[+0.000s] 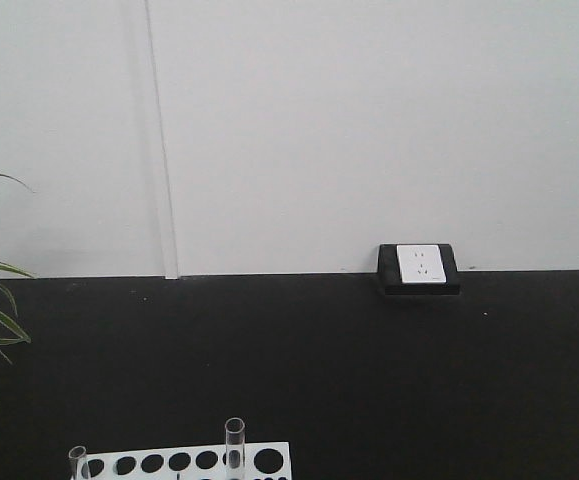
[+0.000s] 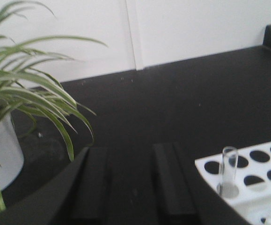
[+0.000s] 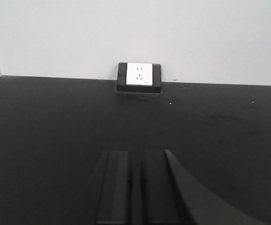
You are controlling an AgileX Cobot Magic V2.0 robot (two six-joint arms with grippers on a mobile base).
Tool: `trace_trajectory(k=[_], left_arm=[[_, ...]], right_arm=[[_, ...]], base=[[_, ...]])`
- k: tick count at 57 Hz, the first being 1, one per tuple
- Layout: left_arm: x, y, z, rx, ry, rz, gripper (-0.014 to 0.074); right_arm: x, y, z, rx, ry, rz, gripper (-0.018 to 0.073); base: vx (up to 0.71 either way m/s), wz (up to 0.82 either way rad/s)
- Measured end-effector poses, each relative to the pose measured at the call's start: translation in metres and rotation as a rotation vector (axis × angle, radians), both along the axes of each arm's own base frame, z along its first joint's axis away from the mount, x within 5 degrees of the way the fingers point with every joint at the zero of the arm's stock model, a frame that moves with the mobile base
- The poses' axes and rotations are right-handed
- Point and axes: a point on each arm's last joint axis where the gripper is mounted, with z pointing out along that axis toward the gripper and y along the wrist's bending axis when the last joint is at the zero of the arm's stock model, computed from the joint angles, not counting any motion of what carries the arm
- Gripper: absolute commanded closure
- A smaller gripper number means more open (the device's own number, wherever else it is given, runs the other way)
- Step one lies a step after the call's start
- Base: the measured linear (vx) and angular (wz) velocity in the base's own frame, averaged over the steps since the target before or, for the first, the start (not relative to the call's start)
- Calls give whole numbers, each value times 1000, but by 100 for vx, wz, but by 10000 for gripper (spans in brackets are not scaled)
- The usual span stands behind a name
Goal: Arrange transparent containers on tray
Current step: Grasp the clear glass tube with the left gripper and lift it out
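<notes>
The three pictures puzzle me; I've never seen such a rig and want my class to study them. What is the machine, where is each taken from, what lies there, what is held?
It is a two-armed robot. One camera looks forward over the black table; the others ride each wrist. The left end effector is open, the right end effector shut, both empty. Glass test tubes stand in a white rack near a potted plant.
</notes>
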Motion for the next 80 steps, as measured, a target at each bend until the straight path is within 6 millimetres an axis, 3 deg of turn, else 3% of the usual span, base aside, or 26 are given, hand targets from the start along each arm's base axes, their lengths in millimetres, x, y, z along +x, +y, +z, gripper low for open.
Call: trace_trajectory(k=[19,45,60,80], left_arm=[[25,-5,-22,-34,143,-15,153],[60,-40,-59,-19,257,-184,153],[74,-46,-82,-22,327,-198,153],[79,-58,-78,-42,236,-262,153]], right_arm=[[0,0,0,0,-1,0,249],[0,0,0,0,-1,0,249],[0,0,0,0,-2,0,249],[0,0,-2,-2,19,-3,249]], base=[[0,0],[0,0],[0,0],[0,0]])
